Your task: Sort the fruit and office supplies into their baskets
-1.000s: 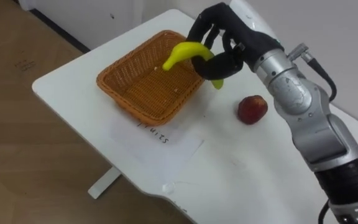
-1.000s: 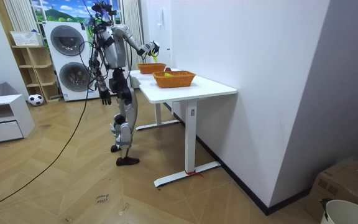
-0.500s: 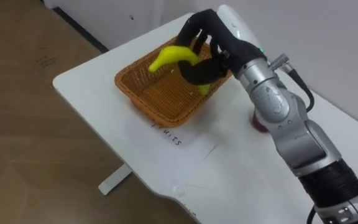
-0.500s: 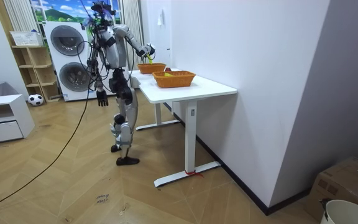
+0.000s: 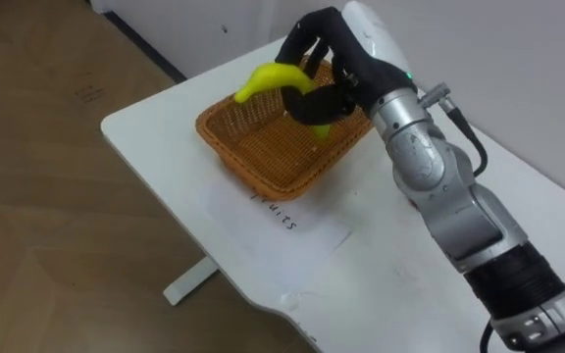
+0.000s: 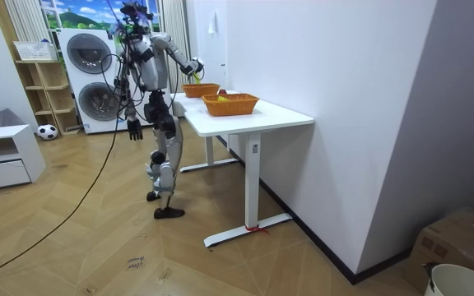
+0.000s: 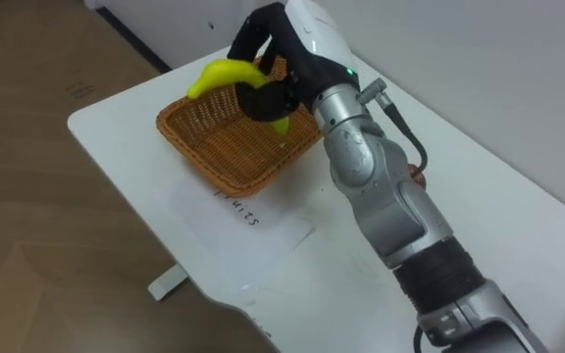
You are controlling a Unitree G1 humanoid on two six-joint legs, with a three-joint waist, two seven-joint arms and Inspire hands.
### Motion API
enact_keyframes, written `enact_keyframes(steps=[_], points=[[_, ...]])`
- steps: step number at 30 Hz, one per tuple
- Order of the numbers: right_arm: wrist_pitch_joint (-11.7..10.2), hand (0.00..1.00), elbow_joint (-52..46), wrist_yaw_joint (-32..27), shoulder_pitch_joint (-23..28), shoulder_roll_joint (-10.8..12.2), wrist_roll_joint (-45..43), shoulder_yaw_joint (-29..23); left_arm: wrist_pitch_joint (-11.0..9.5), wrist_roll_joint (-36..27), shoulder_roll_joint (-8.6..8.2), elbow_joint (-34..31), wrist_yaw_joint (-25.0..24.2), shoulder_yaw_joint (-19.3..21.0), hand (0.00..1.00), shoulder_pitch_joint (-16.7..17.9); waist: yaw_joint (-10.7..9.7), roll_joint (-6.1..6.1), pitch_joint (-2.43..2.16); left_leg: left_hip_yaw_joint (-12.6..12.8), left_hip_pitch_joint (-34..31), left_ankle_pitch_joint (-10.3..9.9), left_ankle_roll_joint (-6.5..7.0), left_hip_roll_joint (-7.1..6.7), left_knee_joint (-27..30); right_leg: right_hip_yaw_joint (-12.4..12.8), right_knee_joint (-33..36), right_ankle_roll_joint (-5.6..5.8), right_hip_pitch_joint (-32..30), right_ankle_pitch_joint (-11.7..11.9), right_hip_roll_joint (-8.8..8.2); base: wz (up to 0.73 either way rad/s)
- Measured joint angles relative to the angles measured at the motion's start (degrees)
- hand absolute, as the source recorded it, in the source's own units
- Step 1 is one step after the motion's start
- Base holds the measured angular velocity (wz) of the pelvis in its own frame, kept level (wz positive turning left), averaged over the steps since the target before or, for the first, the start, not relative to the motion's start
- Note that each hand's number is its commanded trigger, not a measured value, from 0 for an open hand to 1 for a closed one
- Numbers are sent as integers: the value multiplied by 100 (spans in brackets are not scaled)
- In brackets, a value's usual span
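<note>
From the head: gripped a banana [image 5: 268,77] in the curled right hand [image 5: 339,69], just over the basket [image 5: 261,149] on the table [image 5: 155,127]. From the room: stood at the table end, left hand [image 6: 134,129] hanging low, grip impossible to tell.

One banana [image 5: 268,78]. Two woven baskets [image 6: 202,90] [image 6: 230,105]. One white table [image 5: 165,127]. One paper sheet [image 5: 307,230]. Two washing machines [image 6: 89,51] [image 6: 97,103]. One ball [image 6: 48,131].
</note>
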Motion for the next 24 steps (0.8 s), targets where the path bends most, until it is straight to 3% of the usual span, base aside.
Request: enact_keyframes(steps=[1,3,4,5,21,24], points=[[0,96,52,-19,-8,0,0,34,-3,0,0,0,0,0,0,0,16,0,1,-8,-2,0,0,-1,0,0,0,0,-1,0,0,0],[0,46,85,-59,-9,0,-2,51,-3,0,2,1,0,0,0,2,34,1,1,-44,-17,0,0,-6,0,-4,0,0,-1,0,0,9],[0,5,89,-84,-15,0,2,51,-3,0,4,5,0,0,0,2,39,0,1,-61,-10,0,0,-7,0,1,-1,0,-3,0,1,10],[-2,0,89,-101,-18,0,2,52,-3,0,4,7,0,0,0,3,42,0,1,-67,-11,0,0,-7,0,1,-1,0,-4,0,3,6],[-107,0,272,-165,-104,1,12,59,-50,-2,13,261,-4,-2,0,-42,56,-29,18,-135,-67,0,0,-15,14,15,0,1,-24,0,5,2],[-148,0,365,-182,-124,1,27,79,-54,-5,13,261,-4,-8,0,-69,57,-32,19,-112,-60,1,1,-16,15,151,1,1,-35,0,6,-1]])
